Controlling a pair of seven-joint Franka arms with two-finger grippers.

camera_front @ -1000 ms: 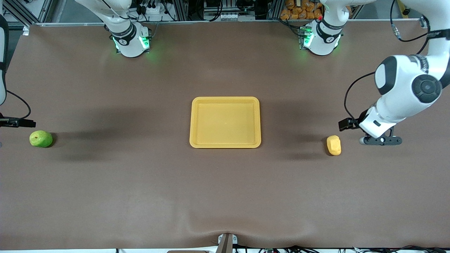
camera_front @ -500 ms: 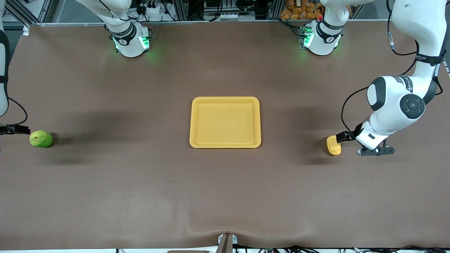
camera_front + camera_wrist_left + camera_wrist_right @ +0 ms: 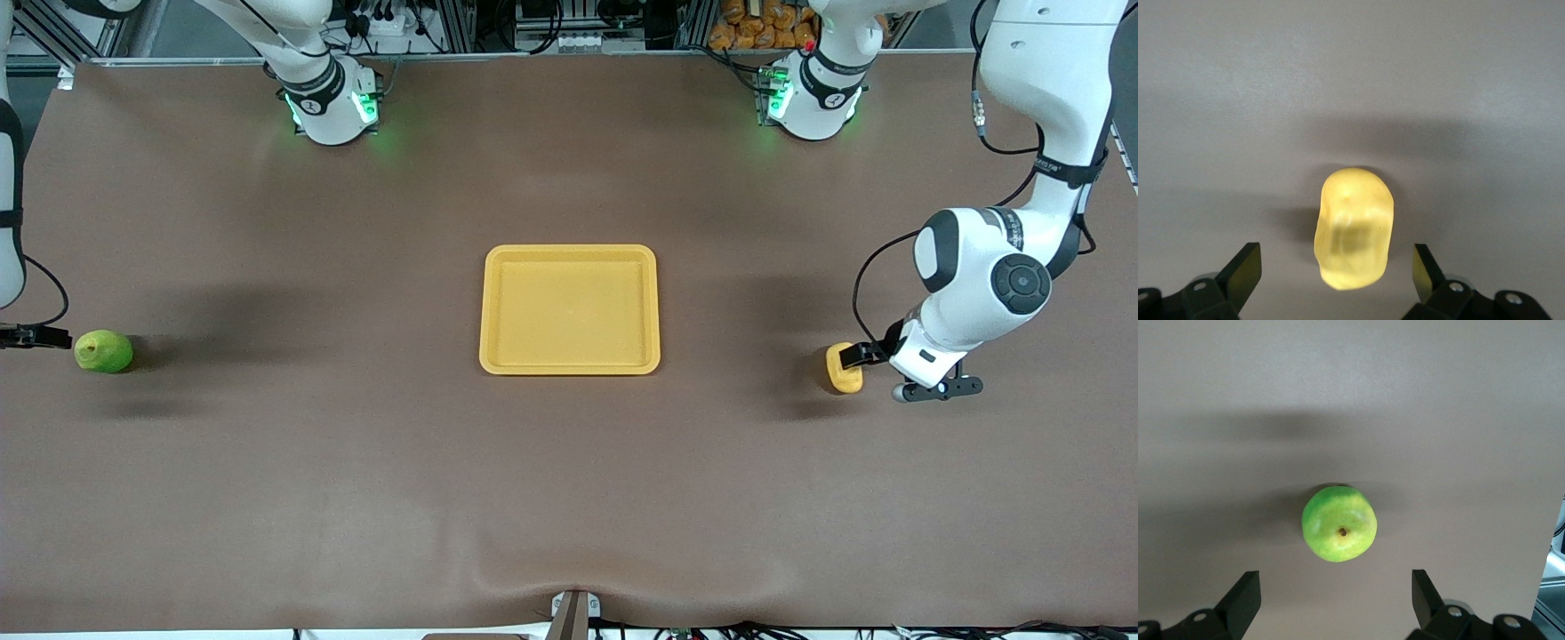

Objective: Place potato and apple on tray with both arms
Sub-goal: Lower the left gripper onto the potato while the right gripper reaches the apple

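The yellow-orange potato [image 3: 843, 369] lies on the table toward the left arm's end. My left gripper [image 3: 855, 355] is still above it and open; in the left wrist view [image 3: 1335, 265] the potato's [image 3: 1353, 237] end sits between the spread fingertips [image 3: 1243, 268], with gaps on both sides. The green apple [image 3: 104, 350] lies toward the right arm's end. My right gripper [image 3: 40, 337] is open well above it; in the right wrist view [image 3: 1333, 587] the apple [image 3: 1339, 532] lies just ahead of the fingertips [image 3: 1422, 589], stem dimple up. The yellow tray [image 3: 569, 252] sits mid-table with nothing on it.
Brown mat covers the table. The two green-lit arm bases [image 3: 331, 105] [image 3: 809, 100] stand at the table's edge farthest from the front camera. A small bracket [image 3: 571, 613] sits at the edge nearest it.
The left arm has swung down and toward the potato, bringing its open fingers closer to it. The right gripper has shifted closer to the apple. Potato, apple and tray have not moved.
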